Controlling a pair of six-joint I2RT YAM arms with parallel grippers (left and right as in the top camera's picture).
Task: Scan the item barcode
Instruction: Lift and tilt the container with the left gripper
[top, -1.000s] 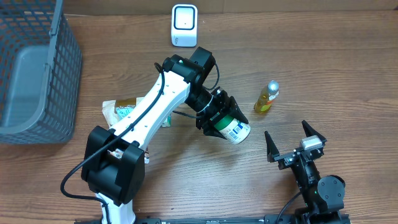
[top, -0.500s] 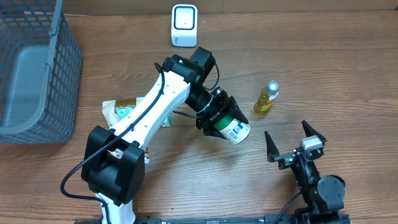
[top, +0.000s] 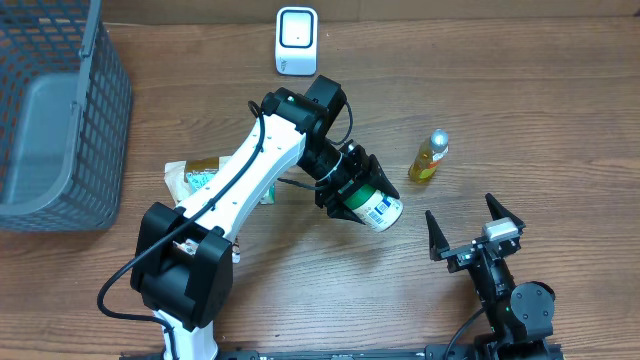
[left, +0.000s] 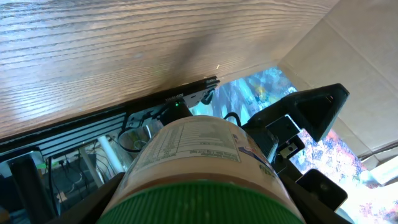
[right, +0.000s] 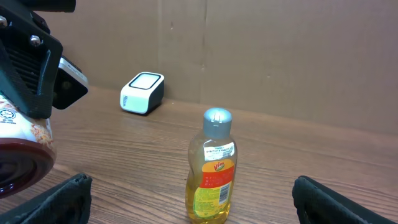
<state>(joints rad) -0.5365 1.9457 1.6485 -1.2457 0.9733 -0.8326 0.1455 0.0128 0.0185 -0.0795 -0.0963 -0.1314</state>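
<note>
My left gripper (top: 356, 192) is shut on a jar (top: 378, 208) with a green lid and a white printed label, holding it tilted above the middle of the table. In the left wrist view the jar (left: 199, 155) fills the space between the dark fingers (left: 93, 205), its label facing up. The white barcode scanner (top: 296, 40) stands at the back of the table, well apart from the jar. My right gripper (top: 468, 222) rests open near the front right, with nothing between its fingers.
A yellow bottle with a silver cap (top: 429, 155) stands upright ahead of the right gripper (right: 199, 208); in that gripper's view it is the bottle (right: 212, 168). A snack packet (top: 195, 177) lies beside the left arm. A grey mesh basket (top: 60, 120) sits at the far left.
</note>
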